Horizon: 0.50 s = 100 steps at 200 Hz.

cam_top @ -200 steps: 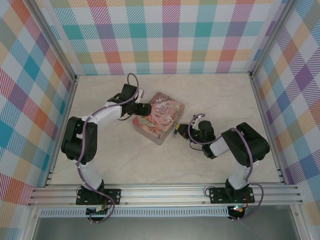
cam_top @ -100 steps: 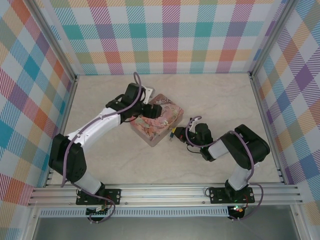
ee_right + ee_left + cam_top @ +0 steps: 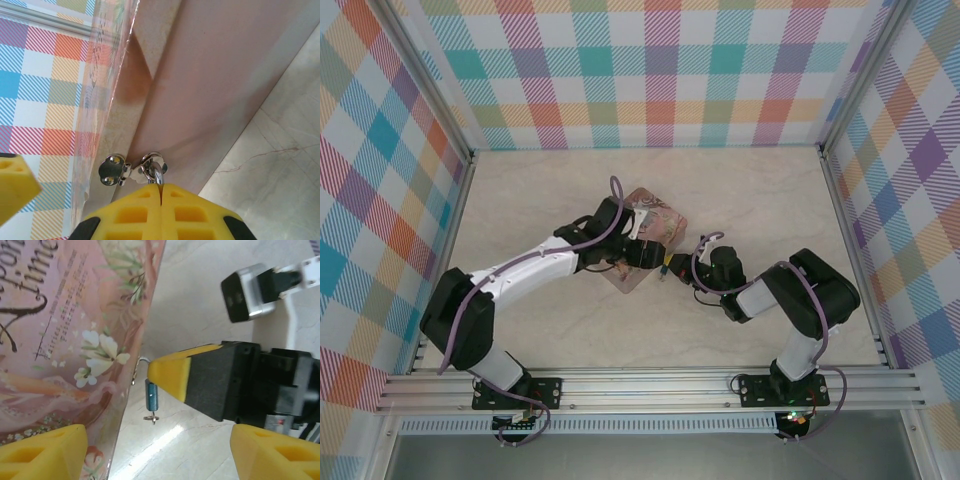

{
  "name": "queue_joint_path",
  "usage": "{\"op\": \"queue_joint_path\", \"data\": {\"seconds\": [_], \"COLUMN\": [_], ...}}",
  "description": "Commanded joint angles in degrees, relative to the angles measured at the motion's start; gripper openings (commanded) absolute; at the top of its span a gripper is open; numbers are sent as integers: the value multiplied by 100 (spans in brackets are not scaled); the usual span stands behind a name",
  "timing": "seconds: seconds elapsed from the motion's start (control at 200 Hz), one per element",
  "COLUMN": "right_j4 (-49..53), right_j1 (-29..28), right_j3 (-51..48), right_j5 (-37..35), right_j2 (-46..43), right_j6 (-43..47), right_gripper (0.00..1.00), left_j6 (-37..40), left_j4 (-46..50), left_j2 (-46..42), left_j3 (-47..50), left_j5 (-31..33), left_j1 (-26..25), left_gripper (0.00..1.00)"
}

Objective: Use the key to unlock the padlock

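Note:
The padlock (image 3: 151,396) has a small blue body and hangs by its thin shackle (image 3: 159,172) from the hasp (image 3: 114,169) on the side of the pink tin (image 3: 75,340). A tiny metal key (image 3: 151,417) sticks out of the body's lower end. My right gripper (image 3: 161,189) is shut on the padlock, and the shackle comes out from between its yellow fingers (image 3: 170,377). My left gripper (image 3: 156,437) is open. It hovers over the tin's edge just short of the padlock, with one finger over the tin and the other over the table. In the top view the left gripper (image 3: 642,252) faces the right gripper (image 3: 672,268) across the tin's corner.
The pink tin (image 3: 660,218) lies mid-table under the left arm's wrist. The marble table top (image 3: 770,200) is walled by plaid panels, with an aluminium rail (image 3: 650,385) along the near edge. The right arm's black wrist body (image 3: 250,385) is close to my left gripper's right finger.
The left arm has swung right across the tin, from its far-left side to the padlock corner, and its jaws have narrowed slightly. The tin has shifted a little. The right gripper has stayed shut.

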<state>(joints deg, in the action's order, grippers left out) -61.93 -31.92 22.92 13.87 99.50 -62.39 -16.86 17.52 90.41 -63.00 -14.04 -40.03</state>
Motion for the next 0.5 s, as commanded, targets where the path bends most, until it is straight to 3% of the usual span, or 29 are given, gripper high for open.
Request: {"op": "queue_joint_path", "data": {"seconds": [0.0, 0.495], "right_j4": [-304, -836], "right_j1": [-34, -33], "right_j3": [72, 286], "right_j5": [-88, -451], "right_j2": [-90, 345], "right_j6": [-73, -508], "right_gripper": [3, 4], "left_j6": [-209, -318], "left_j4": [-108, 164], "left_j2": [90, -237], "left_j3": [190, 995], "left_j5": [19, 463], "left_j1": [-103, -206], "left_gripper": [75, 75]}}
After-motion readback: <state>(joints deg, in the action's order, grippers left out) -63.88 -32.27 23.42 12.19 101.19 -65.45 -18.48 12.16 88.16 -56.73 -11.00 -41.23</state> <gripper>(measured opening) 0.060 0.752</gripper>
